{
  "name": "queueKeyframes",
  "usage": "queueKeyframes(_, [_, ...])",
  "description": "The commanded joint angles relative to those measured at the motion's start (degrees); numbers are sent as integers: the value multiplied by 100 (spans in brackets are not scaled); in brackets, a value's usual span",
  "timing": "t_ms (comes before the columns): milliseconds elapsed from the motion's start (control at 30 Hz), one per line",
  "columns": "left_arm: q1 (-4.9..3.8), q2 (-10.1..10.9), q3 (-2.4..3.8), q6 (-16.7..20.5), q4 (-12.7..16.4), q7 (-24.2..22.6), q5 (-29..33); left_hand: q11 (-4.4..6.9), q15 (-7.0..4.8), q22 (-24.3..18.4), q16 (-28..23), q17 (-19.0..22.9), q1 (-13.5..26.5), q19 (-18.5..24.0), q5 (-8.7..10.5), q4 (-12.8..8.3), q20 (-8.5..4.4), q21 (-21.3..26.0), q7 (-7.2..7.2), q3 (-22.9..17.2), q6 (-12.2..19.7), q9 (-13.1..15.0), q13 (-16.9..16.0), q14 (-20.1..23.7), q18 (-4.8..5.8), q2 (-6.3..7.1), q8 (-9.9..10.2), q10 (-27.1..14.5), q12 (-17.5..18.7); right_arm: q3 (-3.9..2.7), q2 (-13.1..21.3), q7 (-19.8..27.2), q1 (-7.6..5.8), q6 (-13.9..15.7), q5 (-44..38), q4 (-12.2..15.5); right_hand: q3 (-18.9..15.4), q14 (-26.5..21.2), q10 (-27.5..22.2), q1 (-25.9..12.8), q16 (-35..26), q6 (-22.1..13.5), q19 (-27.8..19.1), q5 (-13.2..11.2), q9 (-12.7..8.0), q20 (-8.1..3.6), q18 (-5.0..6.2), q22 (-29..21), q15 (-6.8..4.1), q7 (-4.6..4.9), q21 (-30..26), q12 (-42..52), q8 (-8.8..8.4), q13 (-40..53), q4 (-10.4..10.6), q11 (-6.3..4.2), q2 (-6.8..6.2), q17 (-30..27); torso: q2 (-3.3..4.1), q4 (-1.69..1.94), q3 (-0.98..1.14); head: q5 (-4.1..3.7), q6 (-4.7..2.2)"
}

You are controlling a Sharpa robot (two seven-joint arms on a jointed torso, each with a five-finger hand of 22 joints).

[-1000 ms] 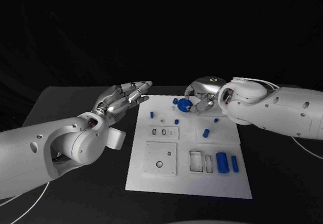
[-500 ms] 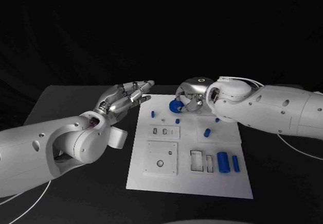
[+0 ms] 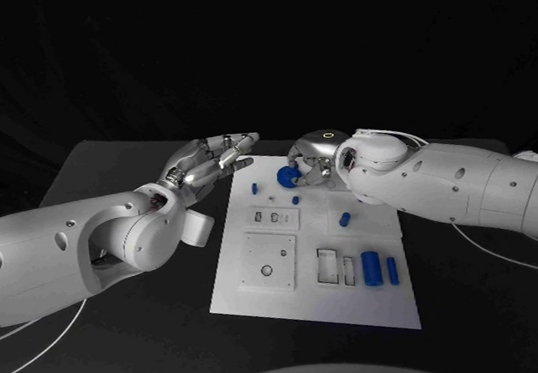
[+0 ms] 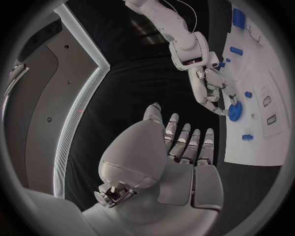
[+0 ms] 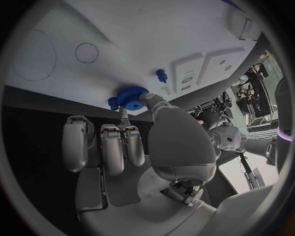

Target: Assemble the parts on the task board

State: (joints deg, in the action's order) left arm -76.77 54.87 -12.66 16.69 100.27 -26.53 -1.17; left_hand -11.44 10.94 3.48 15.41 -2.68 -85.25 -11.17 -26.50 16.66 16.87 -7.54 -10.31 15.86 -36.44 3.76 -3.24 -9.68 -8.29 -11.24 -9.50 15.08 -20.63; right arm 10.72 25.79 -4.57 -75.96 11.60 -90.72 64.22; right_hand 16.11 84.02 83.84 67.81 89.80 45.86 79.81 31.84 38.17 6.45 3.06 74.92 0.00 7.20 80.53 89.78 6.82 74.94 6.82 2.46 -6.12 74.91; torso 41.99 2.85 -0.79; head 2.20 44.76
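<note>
The right hand (image 3: 313, 159) pinches a blue gear (image 3: 288, 176) in its fingers (image 5: 152, 103), at the far edge of the board (image 3: 313, 308). The left hand (image 3: 206, 165) hovers beside the board, fingers (image 4: 187, 142) spread, holding nothing. More blue parts (image 3: 372, 269) lie on the board. The worktop (image 3: 107, 163) is black, the room behind dark.

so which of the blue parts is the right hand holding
The blue gear at the board's far end, pinched by the right hand; its toothed rim sets it apart from the plain pegs and cylinders.
</note>
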Motion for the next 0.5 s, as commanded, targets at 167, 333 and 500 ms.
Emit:
queueKeyframes(167, [-3,-13,4,-109,8,-42,-30,-5,7,5,36,-5,0,-43,-24,-5,-1,-25,-135,-26,-6,2,-5,-23,63,0,-19,41,-32,3,2,-39,10,-139,-83,4,-94,598,616,-145,20,-207,-4,-867,-380,54,-11,1117,54,8,-22,22,-315,1506,2,49,0,1509,-4,-7,0,17,23])
queueKeyframes(333, [-3,-21,4,-110,-10,-45,-30,-12,14,6,44,-5,0,-50,-25,-5,-1,-29,-141,-26,-7,2,-5,-26,68,2,-23,44,-36,4,12,8,12,-62,-70,41,-227,598,616,-168,20,-548,-23,-1363,-704,44,-4,1110,38,-41,-42,22,-335,1506,-13,17,59,1509,-8,-4,5,16,24])
queueKeyframes(500, [-2,-20,4,-110,-29,-45,-30,-12,14,6,44,-5,0,-50,-25,-5,-1,-29,-141,-26,-7,2,-5,-26,68,2,-23,44,-36,4,38,66,16,93,-42,75,-336,598,616,-166,20,-875,-41,-1612,-980,-1,2,1103,-14,-124,-62,22,-333,1506,-32,-48,108,1509,-11,-4,7,13,17])
